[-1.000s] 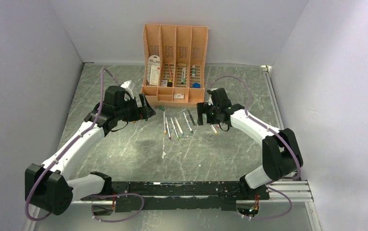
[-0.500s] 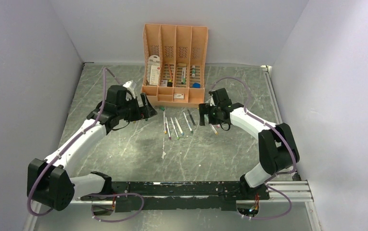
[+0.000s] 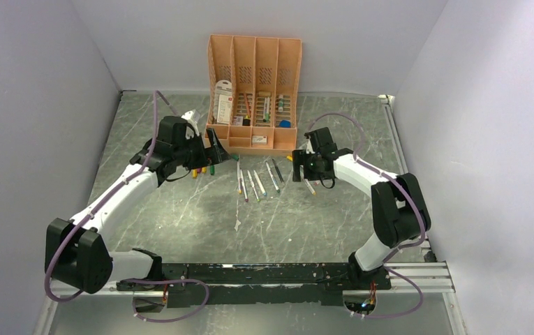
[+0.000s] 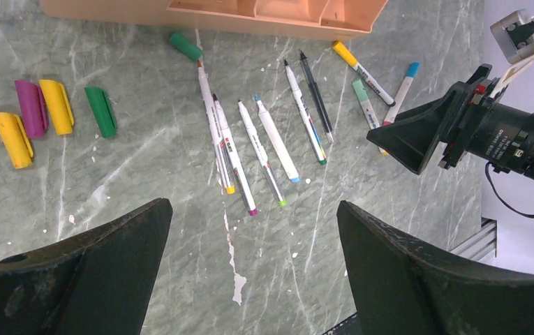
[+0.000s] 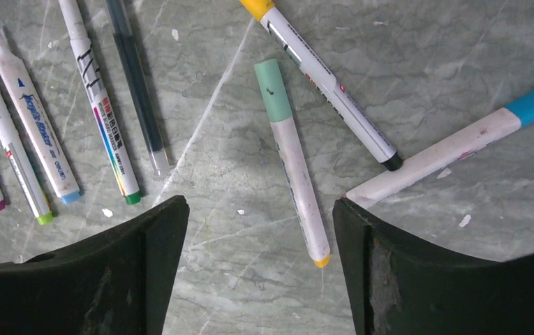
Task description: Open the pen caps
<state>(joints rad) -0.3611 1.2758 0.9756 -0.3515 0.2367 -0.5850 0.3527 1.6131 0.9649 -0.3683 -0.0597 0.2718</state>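
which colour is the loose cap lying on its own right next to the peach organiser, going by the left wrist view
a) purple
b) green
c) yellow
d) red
b: the green cap lies alone just in front of the organiser, while the purple cap and yellow caps lie grouped farther left.

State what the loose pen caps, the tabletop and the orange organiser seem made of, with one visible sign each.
Loose pen caps: likely plastic, smooth, evenly coloured. Tabletop: marble-look, grey-green with white veins; stone or printed laminate, unclear. Organiser: probably matte moulded plastic, perforated panels.
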